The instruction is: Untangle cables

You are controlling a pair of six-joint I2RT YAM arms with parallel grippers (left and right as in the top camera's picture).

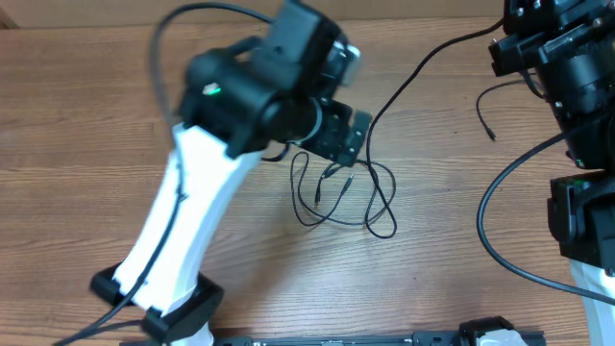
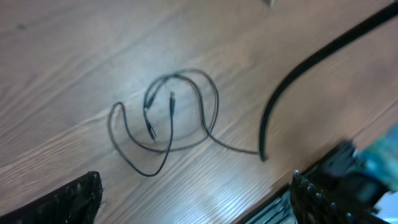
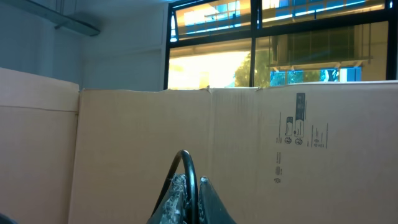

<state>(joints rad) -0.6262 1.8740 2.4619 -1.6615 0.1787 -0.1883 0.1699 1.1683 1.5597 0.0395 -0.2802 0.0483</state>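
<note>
Wood-grain table (image 1: 77, 115) filled most of what I could see, with a tall cardboard wall (image 3: 124, 137) standing beyond it and bright windows (image 3: 249, 37) above that. On the left side, the left arm (image 1: 192, 231), white below and black above, reached in over the middle of the table. The right arm (image 1: 577, 77) sat folded at the right edge. A black lead (image 2: 323, 56) curved up from the bunch of cables toward the right gripper. The cables (image 2: 171, 124) lay on the table near its middle, directly under the left arm's wrist, as a loose bunch of thin black overlapping loops with two small plug ends inside the loops. One lone thin strand (image 1: 485, 111) lay near the right arm, well apart from the bunch. The left gripper (image 2: 196, 205) hung above the bunch with its fingers spread wide and nothing between them, not touching the cords. The right gripper (image 3: 189, 199) pointed at the cardboard with its fingers pressed together; a black cord arched up beside them, and I couldn't tell whether it was pinched.
</note>
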